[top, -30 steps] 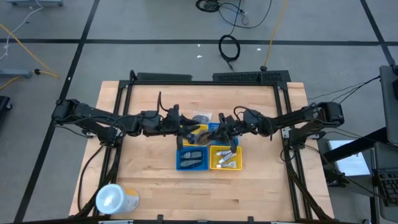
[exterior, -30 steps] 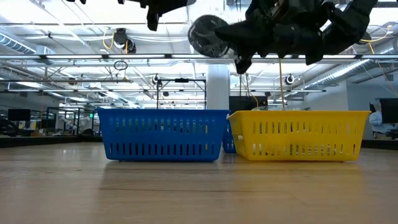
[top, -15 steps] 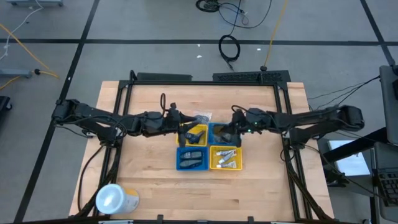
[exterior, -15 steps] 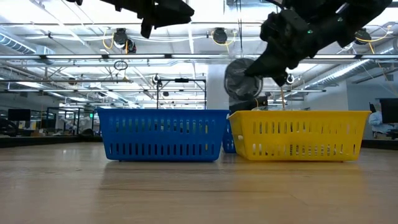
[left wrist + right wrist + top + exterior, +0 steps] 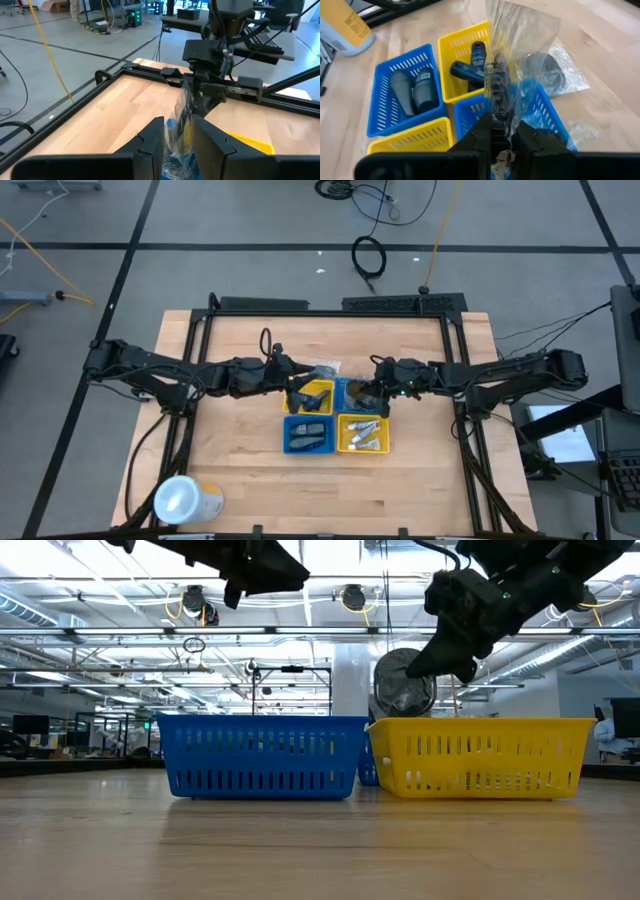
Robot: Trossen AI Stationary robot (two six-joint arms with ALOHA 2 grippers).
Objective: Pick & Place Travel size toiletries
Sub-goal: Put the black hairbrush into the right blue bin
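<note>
Since a second ago the right hand (image 5: 372,398) has carried its wrapped puck (image 5: 404,687) from between the arms to above the far blue tray (image 5: 352,391), while the left hand (image 5: 297,395) has drawn back over the far yellow tray (image 5: 318,395).

High view: both hands hang over the block of four trays mid-table (image 5: 240,470); a big cylinder (image 5: 186,500) stands at the near left corner.

Low view: the puck shows just above the near yellow tray's rim, but hangs farther back; the near blue tray (image 5: 262,756) sits beside it.

Left wrist view: left fingers (image 5: 152,137) are slightly apart and hold nothing.

Right wrist view: right fingers (image 5: 485,132) are pressed together, pinching the clear wrapper (image 5: 512,60). Another wrapped puck (image 5: 546,71) lies on the table beyond; dark bottles (image 5: 472,67) fill the yellow tray, grey ones (image 5: 412,90) the blue.
</note>
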